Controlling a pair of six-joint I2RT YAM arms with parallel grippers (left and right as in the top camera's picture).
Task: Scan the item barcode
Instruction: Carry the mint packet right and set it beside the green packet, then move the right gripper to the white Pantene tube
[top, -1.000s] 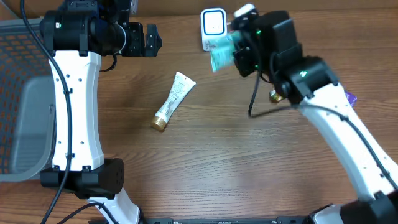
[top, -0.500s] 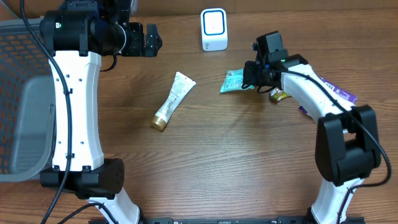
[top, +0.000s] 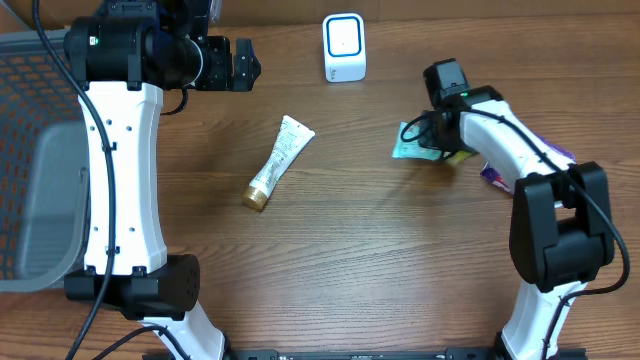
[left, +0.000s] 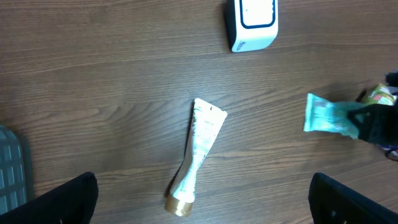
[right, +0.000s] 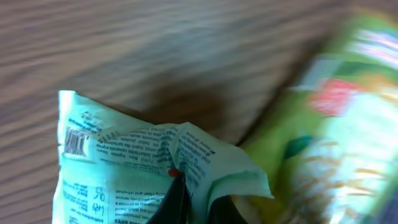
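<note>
Overhead: right gripper (top: 430, 141) is pinched shut on a green packet (top: 407, 144), low over the table (top: 380, 260) and well right of the white scanner (top: 344, 48). Left gripper (top: 242, 65) sits at the back, likely parked clear. A tube (top: 278, 160) lies flat mid-table.
Left wrist: jaws spread wide, nothing held.
Right wrist: grip is on the packet's edge, probably so the barcode (right: 74, 142) stays uncovered. Fine print too small to read. Another green pack (right: 336, 118) just beside it, blurred.
</note>
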